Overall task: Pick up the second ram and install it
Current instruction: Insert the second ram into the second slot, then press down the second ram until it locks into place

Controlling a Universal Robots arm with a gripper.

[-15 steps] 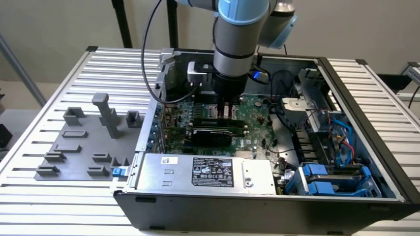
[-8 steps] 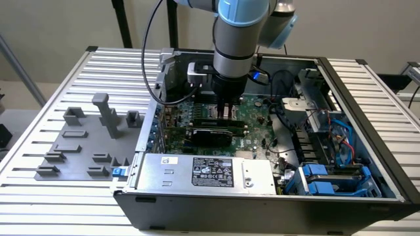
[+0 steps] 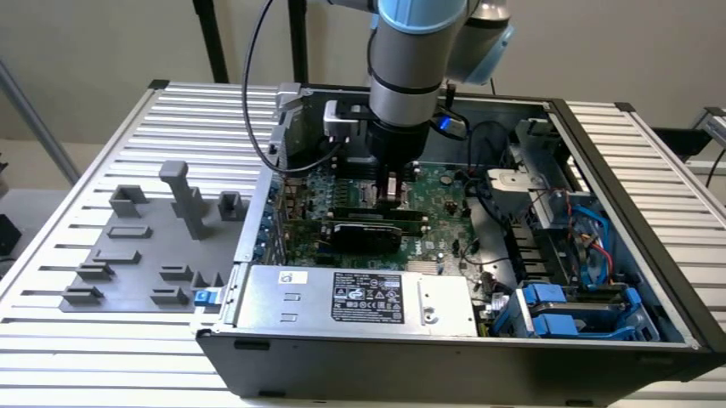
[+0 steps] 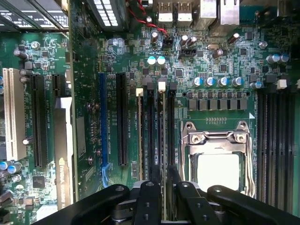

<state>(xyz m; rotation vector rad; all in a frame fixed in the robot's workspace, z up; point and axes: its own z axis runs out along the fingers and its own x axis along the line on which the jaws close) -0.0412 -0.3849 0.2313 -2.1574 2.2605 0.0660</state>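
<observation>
A: Where is the gripper (image 3: 392,197)?

B: Down inside the open computer case (image 3: 635,255), low over the motherboard (image 3: 437,191). In the exterior view the arm (image 3: 414,59) comes straight down from above, and the fingers reach the board's surface near the middle, just behind a black expansion card (image 3: 369,231).

A: And from the wrist?

B: The gripper (image 4: 163,185) is directly over a bank of long black memory slots (image 4: 157,126), beside the metal-framed CPU socket (image 4: 218,161). Its fingers (image 4: 151,197) stand close together, with only a narrow gap between them.

A: Is it holding something?

B: A thin strip runs on edge between the fingers and lines up with one of the slots. That looks like the second ram (image 4: 161,140), seen from its top edge, standing in or right at the slot with the fingers closed on its sides. The white latch (image 4: 161,86) at the slot's far end sits at the stick's tip.

A: Fully seated?

B: I can't tell. The stick is upright along the slot, but how deep it sits doesn't show. The neighbouring slot with its own white latch (image 4: 139,92) also seems to carry a stick; I can't be sure of that.

A: Anything else around?

B: A grey fixture plate (image 3: 153,255) with upright posts lies on the slatted table (image 3: 68,340) to the exterior view's left of the case, well apart from the gripper. The silver power supply (image 3: 352,297) fills the case's near side.
</observation>
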